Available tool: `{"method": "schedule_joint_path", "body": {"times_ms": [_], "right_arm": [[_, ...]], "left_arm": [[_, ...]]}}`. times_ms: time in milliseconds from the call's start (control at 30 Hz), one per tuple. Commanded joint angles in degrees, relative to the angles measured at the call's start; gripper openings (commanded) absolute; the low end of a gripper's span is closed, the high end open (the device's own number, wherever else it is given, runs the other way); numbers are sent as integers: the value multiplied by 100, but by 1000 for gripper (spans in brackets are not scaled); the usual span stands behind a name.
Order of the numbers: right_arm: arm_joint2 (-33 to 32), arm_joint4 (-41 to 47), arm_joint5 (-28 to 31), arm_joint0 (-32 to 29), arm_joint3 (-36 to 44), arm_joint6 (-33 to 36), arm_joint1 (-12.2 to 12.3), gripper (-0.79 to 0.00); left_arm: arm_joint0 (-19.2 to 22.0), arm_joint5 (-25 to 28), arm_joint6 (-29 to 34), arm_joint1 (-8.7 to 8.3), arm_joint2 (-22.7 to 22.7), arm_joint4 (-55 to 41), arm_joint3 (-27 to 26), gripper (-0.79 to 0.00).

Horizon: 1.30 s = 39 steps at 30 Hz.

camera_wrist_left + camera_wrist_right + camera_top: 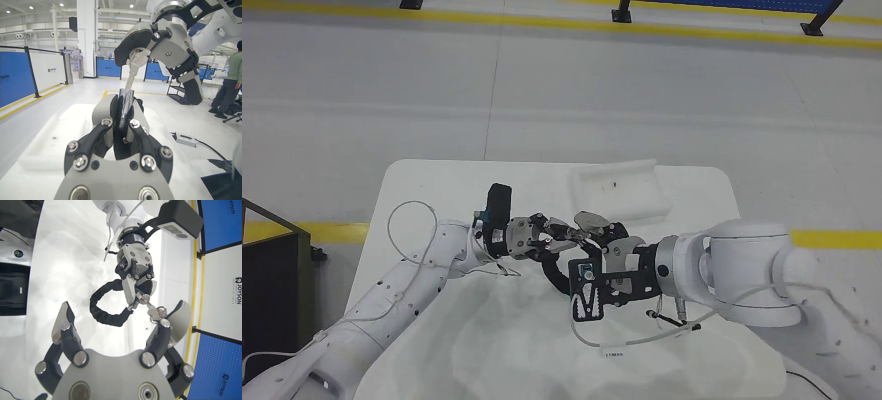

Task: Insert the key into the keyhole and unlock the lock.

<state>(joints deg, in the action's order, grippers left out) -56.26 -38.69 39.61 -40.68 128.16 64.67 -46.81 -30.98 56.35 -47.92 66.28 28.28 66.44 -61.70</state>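
My left gripper point(123, 111) is shut on the chrome lock point(126, 98), holding it above the white table point(442, 190). The lock's black cable loop point(107, 311) hangs from it. A silver key point(136, 60) stands in the keyhole point(140, 298), with a bare metal ring through its head. My right gripper point(121, 319) is open around the key. One of its pads point(132, 45) lies against the key head; the other finger point(191, 89) stands well clear. In the top view both grippers meet at the table's middle point(567, 240).
A shallow white tray point(617, 190) sits at the table's far edge. A grey power adapter point(185, 139) with a black cord lies to one side. A dark cart point(272, 270) stands off the table's left edge.
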Motion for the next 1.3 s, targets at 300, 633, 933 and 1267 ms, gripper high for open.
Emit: {"method": "schedule_joint_path", "body": {"times_ms": [300,633,933,1267], "right_arm": [[454,115,-207,407,-150,208,-14,0],[520,215,-282,529,-240,282,22,0],[244,154,-24,639,-271,25,169,0],[449,-446,1027,979,-356,-1026,660,-422]], "left_arm": [[-61,11,10,77,187,326,-88,-785],[-133,2,1,99,297,601,-168,-785],[-176,21,19,71,400,731,-205,-785],[-234,165,163,19,405,804,-438,-785]]}}
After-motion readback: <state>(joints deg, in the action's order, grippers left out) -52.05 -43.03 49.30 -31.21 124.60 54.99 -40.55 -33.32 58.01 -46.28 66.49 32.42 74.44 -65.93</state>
